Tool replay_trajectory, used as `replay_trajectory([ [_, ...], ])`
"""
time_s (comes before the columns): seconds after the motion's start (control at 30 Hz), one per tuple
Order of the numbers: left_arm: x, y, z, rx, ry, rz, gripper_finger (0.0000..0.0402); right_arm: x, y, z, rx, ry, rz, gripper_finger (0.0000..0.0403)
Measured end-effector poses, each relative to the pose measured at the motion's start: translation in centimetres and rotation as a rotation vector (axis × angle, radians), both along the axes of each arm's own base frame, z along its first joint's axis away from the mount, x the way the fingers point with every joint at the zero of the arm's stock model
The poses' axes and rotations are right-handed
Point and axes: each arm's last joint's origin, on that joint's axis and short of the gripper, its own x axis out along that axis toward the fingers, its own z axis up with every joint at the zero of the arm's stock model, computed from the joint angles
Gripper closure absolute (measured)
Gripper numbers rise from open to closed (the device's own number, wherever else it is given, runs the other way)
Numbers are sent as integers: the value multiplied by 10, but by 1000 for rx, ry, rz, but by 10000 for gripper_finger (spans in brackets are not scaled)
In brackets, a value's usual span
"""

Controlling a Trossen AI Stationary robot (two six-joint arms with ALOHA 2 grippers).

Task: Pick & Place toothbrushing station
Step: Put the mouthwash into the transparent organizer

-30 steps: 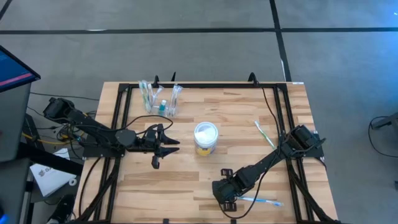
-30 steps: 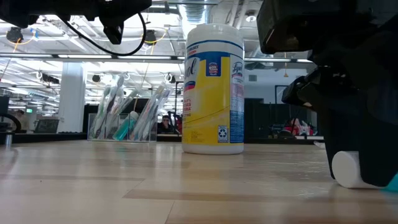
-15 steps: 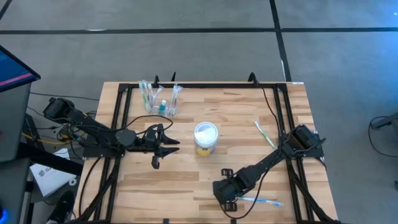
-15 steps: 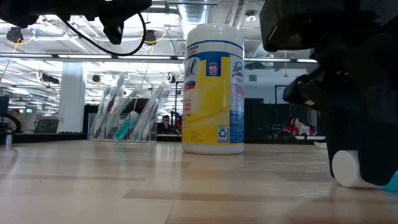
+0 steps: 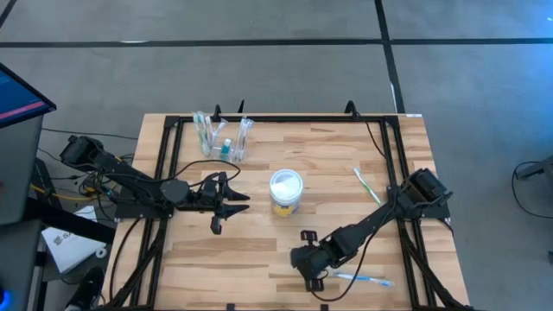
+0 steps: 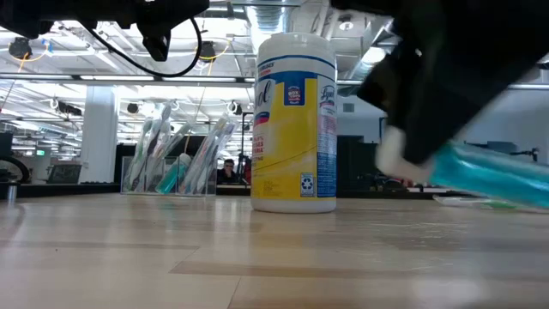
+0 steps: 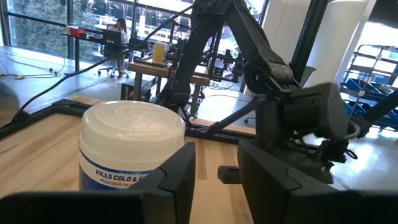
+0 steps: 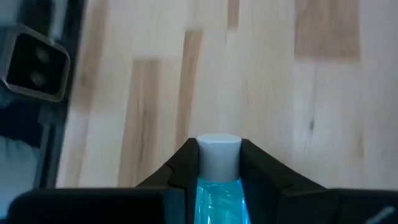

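Station [image 5: 222, 138] far from R fingers [image 8: 219, 163] gripping blue tube [image 8: 219, 202].

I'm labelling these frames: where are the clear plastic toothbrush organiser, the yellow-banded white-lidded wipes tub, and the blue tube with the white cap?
Clear plastic toothbrush organiser [image 6: 171, 170], low view, front wall.
Yellow-banded white-lidded wipes tub [image 5: 286, 184], high view, lid.
Blue tube with white cap [image 8: 219, 156], right wrist view, cap.

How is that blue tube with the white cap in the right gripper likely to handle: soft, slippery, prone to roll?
The blue tube looks translucent, so probably soft plastic that could squash between the right gripper's fingers. Its glossy surface may slip. The round white cap suggests it might roll if laid down.
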Motion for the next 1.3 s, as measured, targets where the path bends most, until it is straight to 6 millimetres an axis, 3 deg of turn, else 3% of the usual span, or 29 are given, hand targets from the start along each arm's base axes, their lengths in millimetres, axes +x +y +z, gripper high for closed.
replay_trajectory([
  [0.73,0,0,0,0,-1,0,288,15,-30,93,-28,-502,9,322],
  [0.97,0,0,0,3,-4,-1,288,22,-41,113,-33,-642,17,322],
  [1.3,0,0,1,20,-12,-2,288,36,-62,123,-36,-754,-33,322],
])
